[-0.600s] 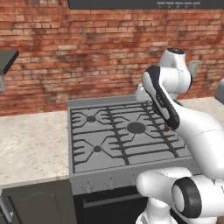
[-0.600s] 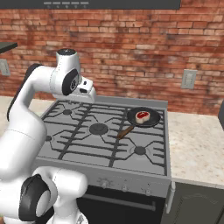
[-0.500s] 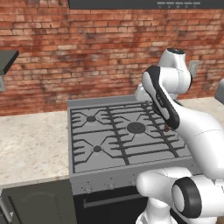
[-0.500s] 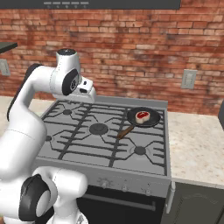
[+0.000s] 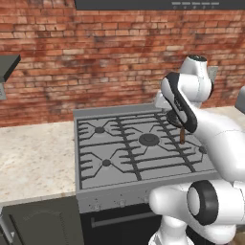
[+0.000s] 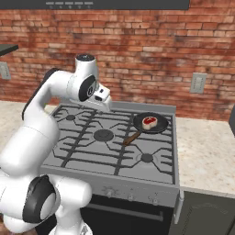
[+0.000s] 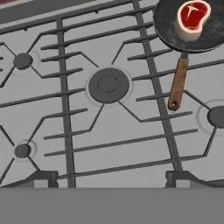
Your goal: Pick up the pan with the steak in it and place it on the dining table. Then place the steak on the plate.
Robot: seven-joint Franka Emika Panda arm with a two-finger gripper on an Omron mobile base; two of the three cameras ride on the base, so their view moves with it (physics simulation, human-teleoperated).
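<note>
The first step is in hand — reaching for the pan [image 6: 151, 123] — and nothing has been grasped yet. The pincer [image 6: 102, 97] hangs above the back left part of the stove [image 6: 92, 151] in the right base view, well apart from the pan, with its jaws spread about as wide as they go and nothing between them.

The pan sits on the stove's back right burner. In the hand view it lies at about one o'clock, its bowl partly cut by the top edge, and its handle [image 7: 177, 84] runs down from the bowl toward six o'clock, lying across the grate bars. In the left base view the arm covers most of the pan; the brown end of the handle pokes out beside the forearm.

The next move, as I judge it, calls for carrying the pincer across toward the handle, turning the jaws to straddle it crosswise, then lowering until the handle lies between the fingers before closing. A grip close to the bowl would likely keep the pan from tipping.

The pan is round, shallow and black, with a long brown wooden handle rounded at its end. The steak [image 7: 192, 16] rests inside it — small and thick, red on top with a pale cream rim, roughly heart-shaped. Beige speckled worktop [image 6: 206, 151] flanks the stove.
</note>
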